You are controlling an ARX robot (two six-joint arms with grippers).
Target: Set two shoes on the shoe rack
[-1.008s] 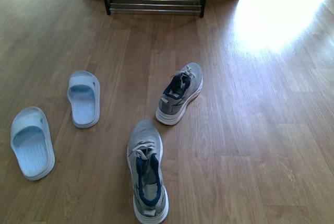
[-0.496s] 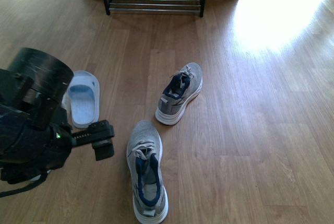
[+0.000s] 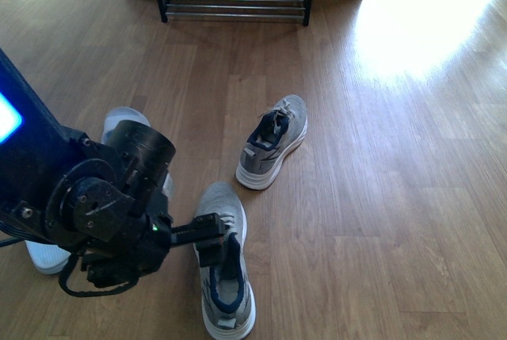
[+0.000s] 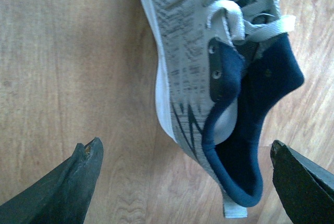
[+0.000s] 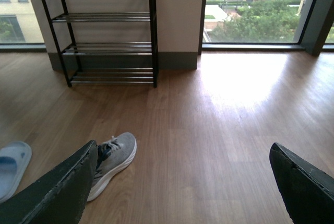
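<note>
Sandals (image 3: 119,118), the pale blue slide kind, lie at the left of the front view. The big black left arm (image 3: 95,205) hides most of them. One sandal peeks out above the arm. A white bit of the other sandal (image 3: 43,257) shows under the arm, near the lower left corner. Nothing holds them.

The left pincer (image 3: 212,243) is spread wide and holds nothing. It hangs over the near sneaker (image 3: 230,292), low in the middle of the front view. In the left wrist view its two dark fingers (image 4: 78,182) sit far apart. The back half of this gray sneaker (image 4: 209,78) shows between them, with its dark blue lining and white laces. I cannot tell if the fingers touch the sneaker.

A second gray sneaker (image 3: 273,142) lies a bit higher, near the middle of the front view. It is apart from the first one, and its toe points to the upper right.

The shoe rack (image 3: 234,7) stands at the top edge of the front view, well apart from all the shoes. It has black sides and thin silver bars. No shoe shows on it.

The right pincer (image 5: 182,148) is also spread wide, with the brown wood floor (image 3: 380,197) and the second sneaker showing between its fingers (image 5: 62,187). Its wrist view shows the rack (image 5: 104,18), the second sneaker (image 5: 112,161), one sandal (image 5: 10,166) and a bright window (image 5: 255,4).
</note>
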